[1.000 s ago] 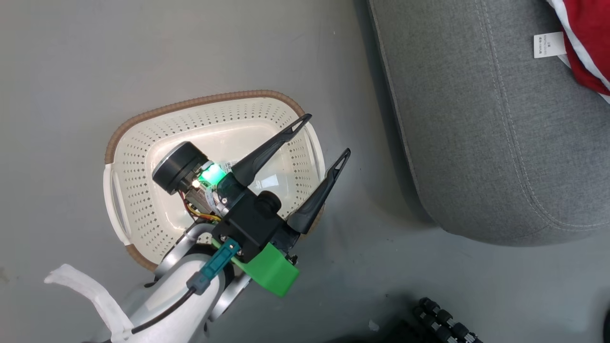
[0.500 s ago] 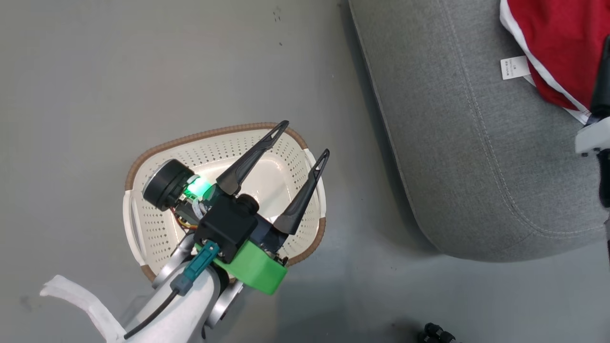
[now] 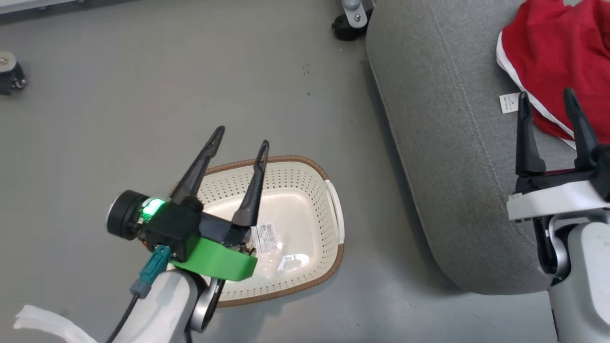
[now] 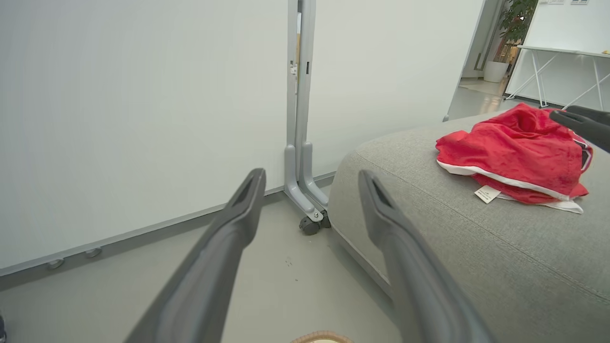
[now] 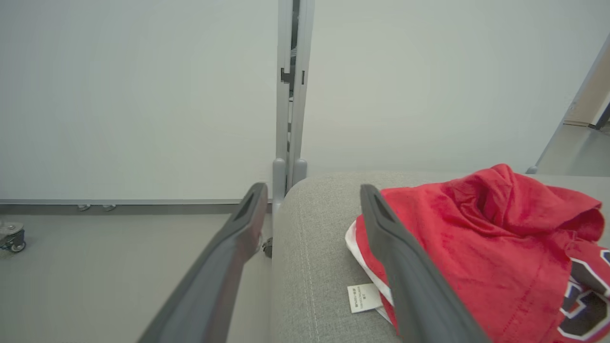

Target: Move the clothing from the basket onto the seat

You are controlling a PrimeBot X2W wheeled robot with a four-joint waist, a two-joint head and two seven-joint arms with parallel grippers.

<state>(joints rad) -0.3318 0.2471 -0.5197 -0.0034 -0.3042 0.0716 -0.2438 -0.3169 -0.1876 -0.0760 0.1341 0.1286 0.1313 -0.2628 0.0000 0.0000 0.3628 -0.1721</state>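
Note:
The clothing [image 3: 548,43] is a crumpled red heap with white trim and a white tag, lying on the grey seat [image 3: 448,143]. My right gripper [image 3: 545,93] stands open over the seat, its fingertips at the heap's near edge and nothing between them. In the right wrist view the right gripper [image 5: 313,186] points past the clothing [image 5: 476,238]. The cream basket [image 3: 305,190] sits on the floor with only a label sticker [image 3: 263,237] inside. My left gripper [image 3: 242,136] hovers open above the basket's left side. In the left wrist view the left gripper [image 4: 310,172] is empty.
White partition panels with a grey post on casters [image 4: 298,143] stand behind the seat. One caster [image 3: 350,19] is at the seat's far corner and another [image 3: 9,71] at far left. Grey floor lies between basket and seat.
The head camera has shifted. My right gripper has come fully into view, open at the clothing's edge. My left gripper has swung from the basket's right side to its left, still open.

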